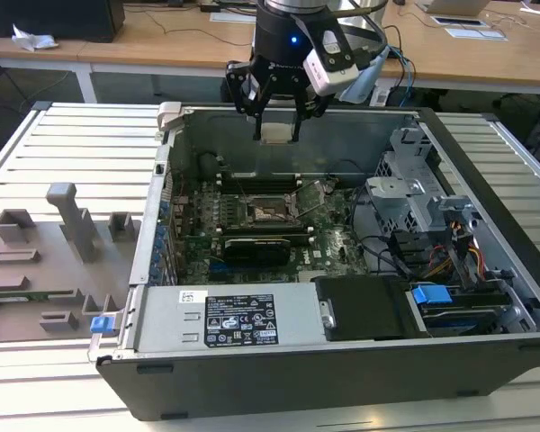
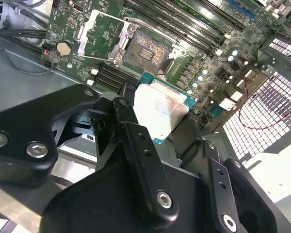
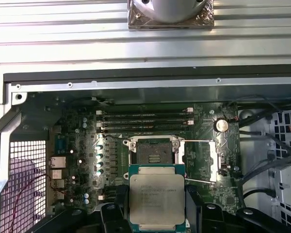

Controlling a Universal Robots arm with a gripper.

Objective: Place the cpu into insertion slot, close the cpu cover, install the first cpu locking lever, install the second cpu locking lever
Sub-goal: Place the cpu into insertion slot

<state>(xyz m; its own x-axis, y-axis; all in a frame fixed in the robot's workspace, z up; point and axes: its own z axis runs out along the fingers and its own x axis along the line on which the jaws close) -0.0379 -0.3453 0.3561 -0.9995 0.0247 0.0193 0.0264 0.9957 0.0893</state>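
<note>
a: where is the chip now?

b: your gripper point(image 1: 277, 126) is pinched tight on the chip point(image 1: 277, 133), in the upper middle of the exterior view, well above the green board point(image 1: 333, 243). the socket point(image 1: 270, 212) sits near the middle of that view, bare and waiting.

a: how do i do this bit well?

b: i think you should keep the chip flat and line its edges up square with the socket. stay off the cover point(image 3: 212, 158), which is flipped open just beside it. go down slow and don't push.

a: what does the chip look like?

b: a small flat square with a pale silver top and a thin green rim.
</note>
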